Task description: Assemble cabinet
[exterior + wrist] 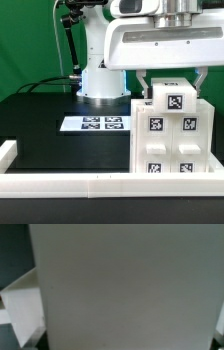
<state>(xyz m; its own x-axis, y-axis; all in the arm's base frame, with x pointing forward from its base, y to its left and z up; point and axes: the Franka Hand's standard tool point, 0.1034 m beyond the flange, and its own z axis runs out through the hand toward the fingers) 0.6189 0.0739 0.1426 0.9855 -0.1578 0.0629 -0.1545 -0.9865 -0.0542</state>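
Standing on the black table (pixel 40 140) at its near edge toward the exterior view's right corner, the white cabinet (pixel 172 140) is touching the long white border rail (pixel 100 184), while the jaws are pinching its tagged top block from both sides and the marker board (pixel 95 123) is lying well apart near the robot's base. Filling the wrist view, a plain white cabinet face (pixel 130 286) is blocking almost everything, with the dark table showing at one side.

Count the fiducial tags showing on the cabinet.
5 on the cabinet: one on the top piece, two in a middle row, two lower down near the border rail. Others may be hidden on unseen faces.
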